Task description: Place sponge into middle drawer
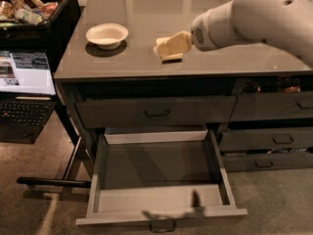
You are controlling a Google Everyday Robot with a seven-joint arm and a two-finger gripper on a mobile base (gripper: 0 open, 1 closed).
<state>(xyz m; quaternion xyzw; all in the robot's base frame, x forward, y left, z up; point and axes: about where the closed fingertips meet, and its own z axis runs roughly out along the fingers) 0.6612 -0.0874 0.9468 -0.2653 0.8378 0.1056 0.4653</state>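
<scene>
The pale yellow sponge lies on the grey counter top, right of the white bowl. My gripper reaches in from the right on the white arm and hangs in the air at the sponge's right side, pointing at it. The sponge's left end and lower edge show. The middle drawer is pulled wide open below the counter. Its deep box is empty, with a small loop handle on its front.
A round white bowl stands on the counter left of the sponge. The top drawer is shut. Narrower drawers are at the right. A laptop and a black bin of snacks stand at the left. A black bar lies on the floor.
</scene>
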